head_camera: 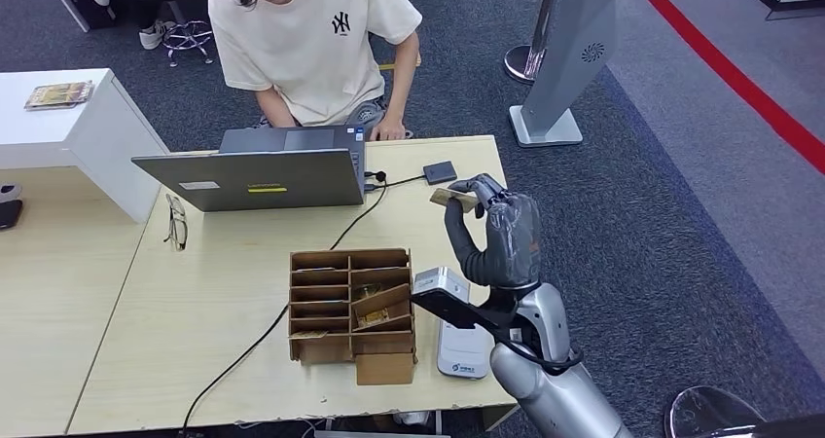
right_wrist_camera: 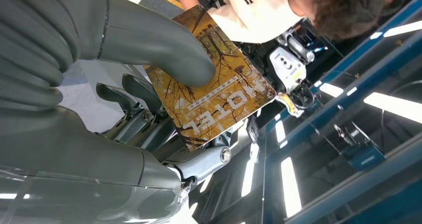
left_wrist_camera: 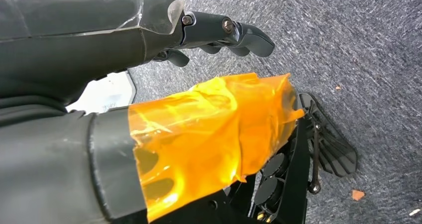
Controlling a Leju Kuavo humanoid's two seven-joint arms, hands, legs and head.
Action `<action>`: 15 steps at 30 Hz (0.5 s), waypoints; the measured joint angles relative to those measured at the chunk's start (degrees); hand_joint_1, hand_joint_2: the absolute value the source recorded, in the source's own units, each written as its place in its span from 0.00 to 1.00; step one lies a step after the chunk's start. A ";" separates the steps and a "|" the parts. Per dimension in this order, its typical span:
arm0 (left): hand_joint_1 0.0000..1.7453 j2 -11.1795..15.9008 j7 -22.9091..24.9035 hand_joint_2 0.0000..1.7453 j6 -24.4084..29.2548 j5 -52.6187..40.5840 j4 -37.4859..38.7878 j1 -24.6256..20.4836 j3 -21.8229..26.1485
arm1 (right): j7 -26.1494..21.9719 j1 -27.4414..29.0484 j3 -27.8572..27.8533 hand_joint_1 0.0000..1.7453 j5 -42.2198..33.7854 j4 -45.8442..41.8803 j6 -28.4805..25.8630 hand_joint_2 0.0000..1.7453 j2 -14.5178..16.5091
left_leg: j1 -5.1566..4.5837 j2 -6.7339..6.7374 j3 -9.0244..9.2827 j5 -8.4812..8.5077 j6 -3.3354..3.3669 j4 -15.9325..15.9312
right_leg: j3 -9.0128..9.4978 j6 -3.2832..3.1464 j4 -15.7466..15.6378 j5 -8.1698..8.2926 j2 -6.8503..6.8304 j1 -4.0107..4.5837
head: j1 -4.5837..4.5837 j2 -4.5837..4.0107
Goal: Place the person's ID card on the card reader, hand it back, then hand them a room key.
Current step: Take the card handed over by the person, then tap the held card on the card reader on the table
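From the head view I see my right hand (head_camera: 501,234) raised above the surface (head_camera: 224,331), beyond the white card reader (head_camera: 455,336) that lies just beside the cardboard organizer (head_camera: 352,313). It pinches a hotel room key card (head_camera: 453,198), with the person (head_camera: 316,39) seated behind the laptop (head_camera: 255,177).

In the left wrist view, my left hand (left_wrist_camera: 219,32) hangs over grey carpet (left_wrist_camera: 368,40), fingers curled on nothing, orange tape (left_wrist_camera: 209,139) around the thumb.

In the right wrist view, the thumb (right_wrist_camera: 164,45) presses the key card (right_wrist_camera: 219,99) onto the fingers.
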 joint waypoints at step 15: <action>0.00 0.01 -2.50 0.00 2.19 5.82 1.98 -0.29 -0.01 | -5.99 10.30 -3.92 1.00 -11.54 -9.51 -3.64 1.00 0.00 | 0.00 0.00 -0.01 -0.01 0.01 0.00 | -0.01 0.00 -0.01 -0.01 0.00 0.00 | 0.00 0.00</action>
